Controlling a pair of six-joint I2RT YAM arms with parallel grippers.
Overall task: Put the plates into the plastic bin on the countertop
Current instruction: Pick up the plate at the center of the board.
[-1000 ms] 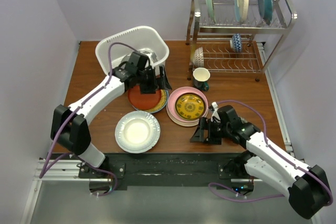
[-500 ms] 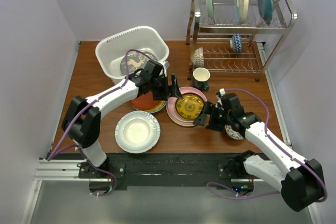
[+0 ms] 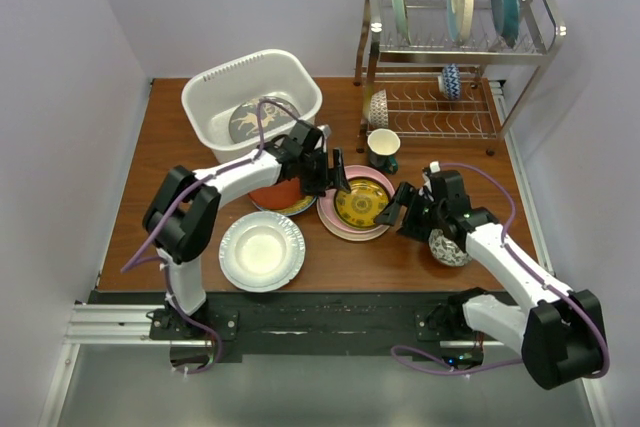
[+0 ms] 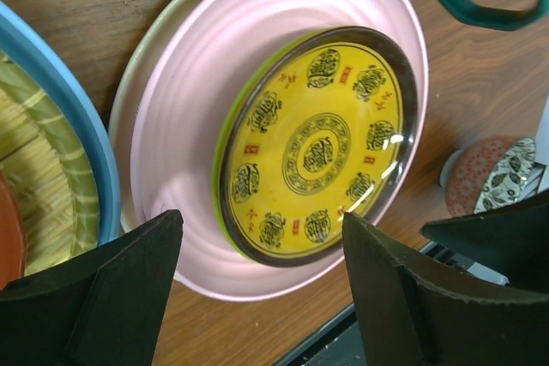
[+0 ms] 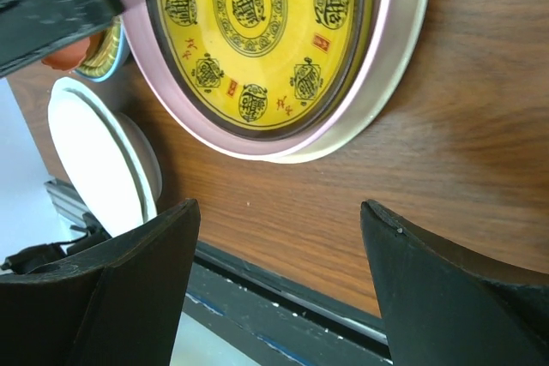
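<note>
A white round plate [image 3: 261, 249] lies nearest on the dark reddish wooden countertop [image 3: 340, 262]; the right gripper [image 3: 395, 209] and left gripper [image 3: 335, 179], jaws apart and holding nothing, flank the yellow patterned plate [image 3: 361, 203] stacked on a pink plate [image 3: 340, 224]; a dark green mug [image 3: 383, 150] stands just behind; farther back, the white plastic bin [image 3: 292, 73] holds a grey plate [image 3: 240, 127].

On the tabletop [image 3: 160, 147] — bin [image 3: 200, 112] back left, a plate [image 3: 243, 124] inside; rack [image 3: 440, 112] back right, mug [image 3: 383, 150] before it. Left stack [image 3: 272, 196] and right stack [image 3: 360, 204] lie side by side centrally — lone plate [image 3: 261, 250] front left.
</note>
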